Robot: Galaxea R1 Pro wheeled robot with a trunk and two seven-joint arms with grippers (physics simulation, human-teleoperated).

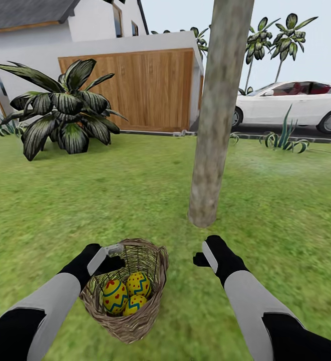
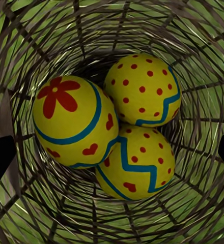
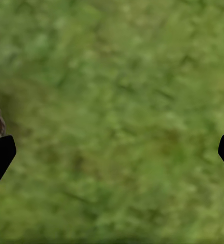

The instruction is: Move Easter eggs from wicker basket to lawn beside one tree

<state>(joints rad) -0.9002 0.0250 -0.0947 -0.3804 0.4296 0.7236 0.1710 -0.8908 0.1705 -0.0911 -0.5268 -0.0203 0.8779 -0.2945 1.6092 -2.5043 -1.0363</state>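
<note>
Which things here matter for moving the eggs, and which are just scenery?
Job: three Easter eggs, wicker basket, tree trunk, lawn, left gripper, right gripper.
Scenery: white car, broad-leaved plant, garage door, palms.

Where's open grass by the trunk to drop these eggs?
Bare lawn lies right of the tree and between trunk base and right gripper. Crowded: the wicker basket, with left gripper at its rim, holding all three Easter eggs.
</note>
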